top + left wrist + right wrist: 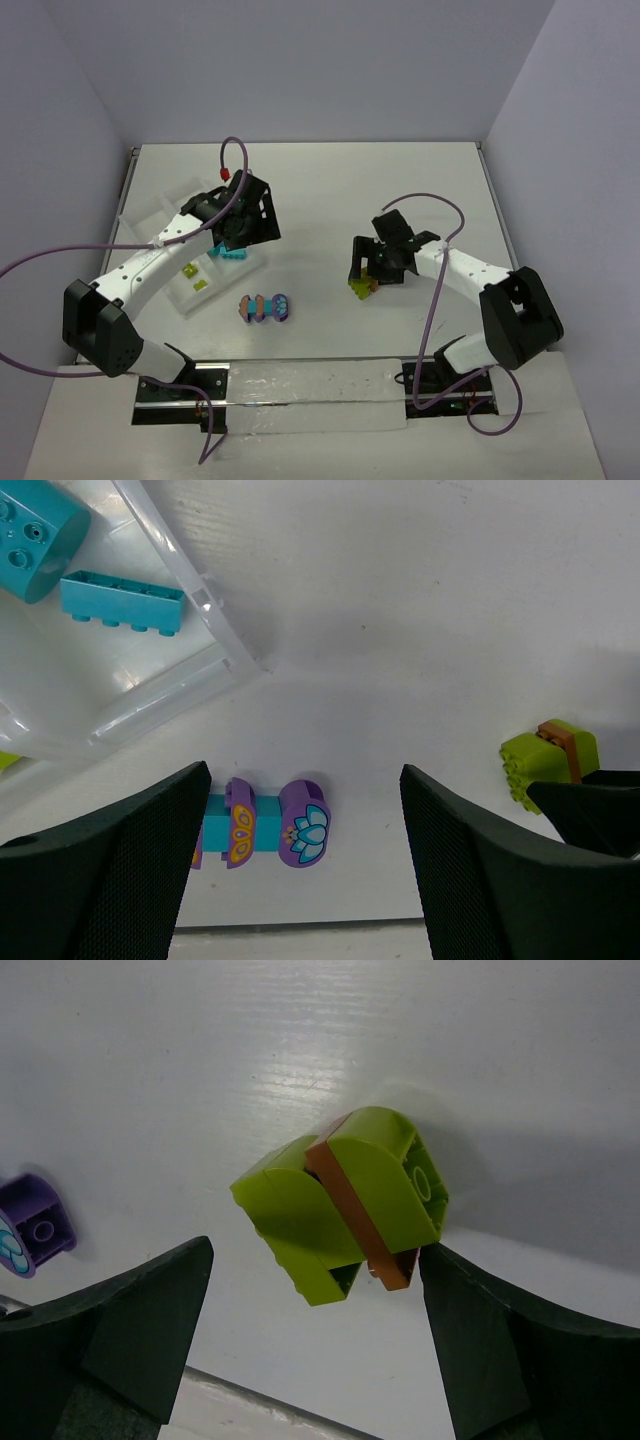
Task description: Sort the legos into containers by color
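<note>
Two multicoloured clusters of small studded plastic bricks lie unsorted on the white table. One is purple, turquoise and orange, near the front middle. The other, to the right, is lime green with an orange-brown plate sandwiched in it.

In the shallow white plastic tray on the left I count a turquoise rectangular brick and a turquoise round piece together in one compartment. Two lime green single bricks sit in what looks like the neighbouring one. My left arm hides the rest of the tray, so I can't count its compartments.

My right gripper is spread wide, one finger on each side of the lime cluster, which rests tilted on the table. My left gripper is also wide and empty, above the table just to the right of the tray.

I judge the step in hand to be taking up that lime cluster. Next I would need to close squarely on its flat sides, since the rounded faces could slip. The brown plate would then have to come off before either colour goes into a compartment.
</note>
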You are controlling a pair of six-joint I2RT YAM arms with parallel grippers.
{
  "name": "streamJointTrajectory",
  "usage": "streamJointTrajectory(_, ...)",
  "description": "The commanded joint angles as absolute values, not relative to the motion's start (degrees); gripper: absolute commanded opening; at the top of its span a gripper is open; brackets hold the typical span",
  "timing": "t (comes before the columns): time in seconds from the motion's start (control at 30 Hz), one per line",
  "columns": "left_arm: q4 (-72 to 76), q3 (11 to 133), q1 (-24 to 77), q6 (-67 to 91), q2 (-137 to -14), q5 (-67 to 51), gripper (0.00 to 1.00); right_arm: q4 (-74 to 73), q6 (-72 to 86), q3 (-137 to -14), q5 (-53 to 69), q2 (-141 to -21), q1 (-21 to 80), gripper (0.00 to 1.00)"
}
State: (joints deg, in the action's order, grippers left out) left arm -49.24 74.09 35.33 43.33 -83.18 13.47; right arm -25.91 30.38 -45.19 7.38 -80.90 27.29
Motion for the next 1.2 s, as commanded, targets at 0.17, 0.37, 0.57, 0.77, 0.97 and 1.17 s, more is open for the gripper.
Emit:
streamJointTrajectory(0.17,-47.31,77.58,35.6,43.09,-84.59,13.82,0.84,-22.48,28.76,-48.49,13.86,-83.23,34.99,0.91)
streamJointTrajectory(0.37,-47.21,77.7,35.6,42.93,-84.73,13.89,0.84,-24.72,25.67,-52.71,12.9,-81.17,39.62,0.91)
streamJointTrajectory(0.57,-47.02,77.46,35.6,42.6,-84.66,13.86,0.84,-26.75,28.7,-50.55,1.56,-77.95,34.0,0.91)
streamJointTrajectory(0.77,-46.79,77.64,35.6,42.28,-85.02,13.54,0.83,-28.3,26.01,-50.18,3.2,-79.95,30.94,0.91)
streamJointTrajectory(0.97,-46.4,77.74,35.6,42.08,-85.88,13.26,0.84,-28.59,17.48,-49.37,5.42,-77.38,32.04,0.9)
streamJointTrajectory(1.17,-45.79,78.31,35.6,41.69,-86.89,12.53,0.83,-18.64,12.9,-41.72,3.67,-70.22,35.92,0.87)
